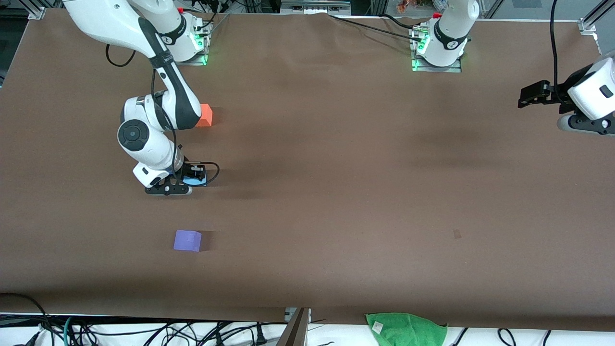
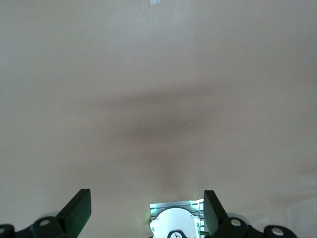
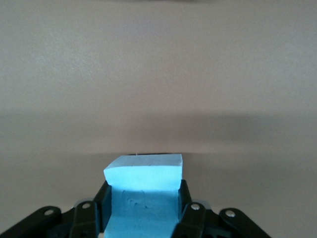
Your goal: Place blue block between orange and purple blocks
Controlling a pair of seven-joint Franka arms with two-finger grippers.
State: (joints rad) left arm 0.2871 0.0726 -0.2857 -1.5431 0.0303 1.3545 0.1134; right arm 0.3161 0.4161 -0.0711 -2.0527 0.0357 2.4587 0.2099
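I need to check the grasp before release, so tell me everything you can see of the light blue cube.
The small, matte, light sky-blue cube has plain faces and looks like foam. It sits squarely between the two black fingers of the right claw, which is shut on its sides. It is low over the brown table, between the bright orange cube and the violet-purple cube; whether it touches the table cannot be told.

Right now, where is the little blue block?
The blue block sits clamped in the right pincer, low at the table, between the orange block and the purple block.
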